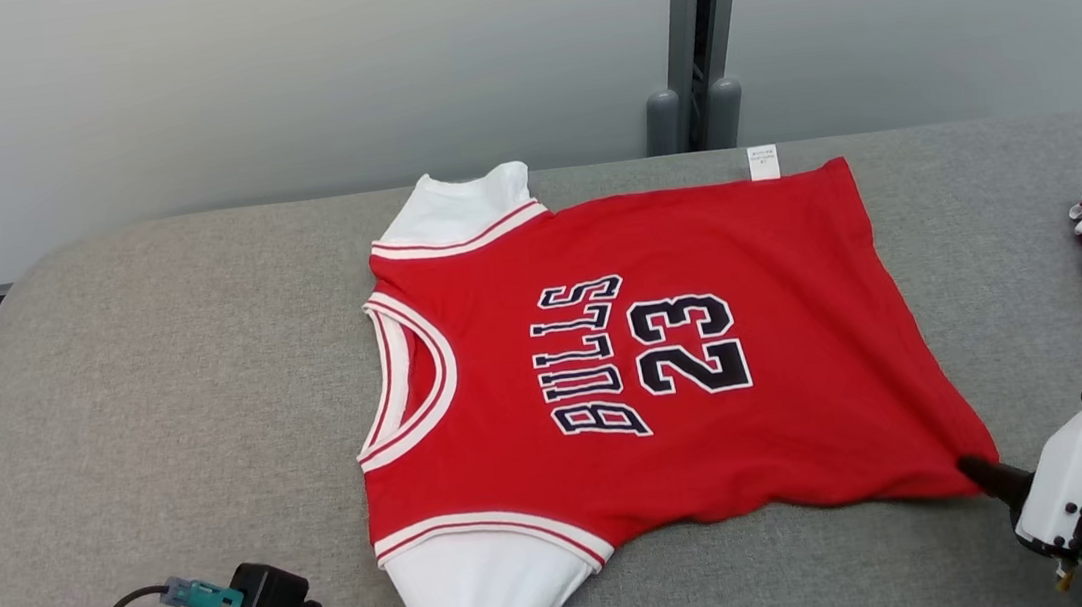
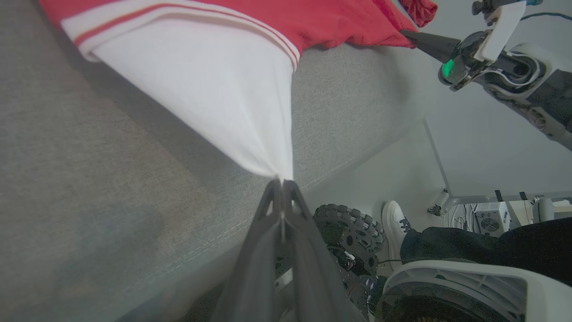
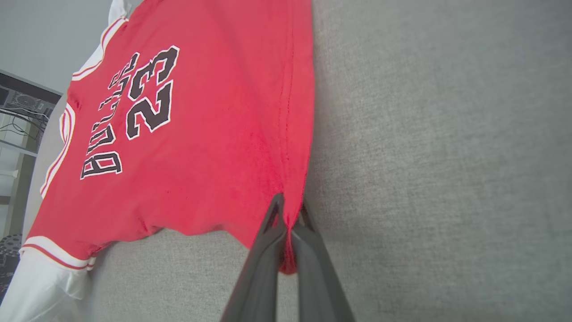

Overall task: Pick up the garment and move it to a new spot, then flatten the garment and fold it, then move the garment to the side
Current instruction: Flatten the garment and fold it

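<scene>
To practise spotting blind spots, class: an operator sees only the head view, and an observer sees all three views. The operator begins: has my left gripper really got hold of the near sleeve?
Observer: Yes. The left gripper is shut on the very tip of the white sleeve, and the cloth is drawn to a point there.
Operator: And on the right, is cloth truly between the fingers?
Observer: Yes. The right gripper pinches the red hem corner of the jersey, and a strip of red runs down between its two fingers.
</scene>
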